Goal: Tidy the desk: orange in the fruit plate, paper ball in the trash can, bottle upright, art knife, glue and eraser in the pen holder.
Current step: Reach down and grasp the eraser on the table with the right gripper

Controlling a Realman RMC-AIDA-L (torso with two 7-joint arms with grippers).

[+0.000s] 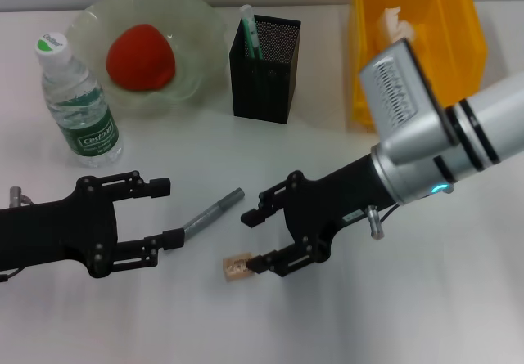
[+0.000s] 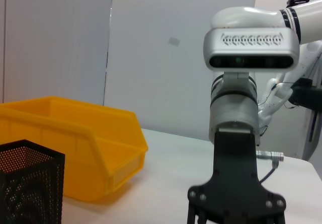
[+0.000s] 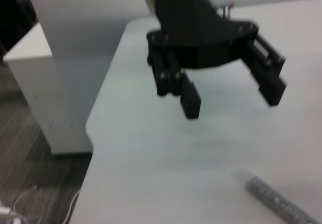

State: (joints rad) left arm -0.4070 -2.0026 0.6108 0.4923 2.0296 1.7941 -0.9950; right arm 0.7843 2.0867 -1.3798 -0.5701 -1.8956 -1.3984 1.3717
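Observation:
A grey art knife [image 1: 213, 211] lies slanted on the table between my grippers; it also shows in the right wrist view [image 3: 274, 199]. My left gripper [image 1: 166, 213] is open, its lower fingertip at the knife's near end; the right wrist view shows it open too [image 3: 232, 102]. My right gripper [image 1: 254, 240] is open, its lower finger above a small tan eraser [image 1: 236, 267]. The orange [image 1: 141, 57] lies in the fruit plate [image 1: 196, 20]. The bottle [image 1: 80, 102] stands upright. A white and green glue stick [image 1: 250, 33] stands in the black mesh pen holder [image 1: 266, 57]. A paper ball [image 1: 395, 22] lies in the yellow bin [image 1: 417, 53].
The yellow bin stands at the back right, next to the pen holder; both show in the left wrist view, bin [image 2: 75, 148] and holder [image 2: 30, 183]. My right arm [image 2: 251, 48] fills that view's right side. A table edge [image 3: 100, 123] shows behind my left gripper.

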